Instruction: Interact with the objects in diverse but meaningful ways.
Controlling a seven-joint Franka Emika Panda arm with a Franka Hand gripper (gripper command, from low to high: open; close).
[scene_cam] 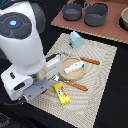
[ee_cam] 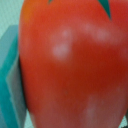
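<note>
Dark surface (scene_cam: 112, 95) with a woven beige mat (scene_cam: 102, 65); the glossy red tomato toy (ee_cam: 70, 65) fills the wrist view.
A knock or slip could roll the tomato onto the yellow box with red marks (scene_cam: 61, 93) at the mat's 6 o'clock edge. The tool is hidden behind the arm; I cannot tell its opening or whether it holds the tomato.

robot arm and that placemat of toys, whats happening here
The Panda arm is bent low over the near corner of the woven mat. Its wrist view is filled by a red tomato, so the tomato sits right at the gripper. The white fish lies on the tan plate, the yellow box beside it.
</note>
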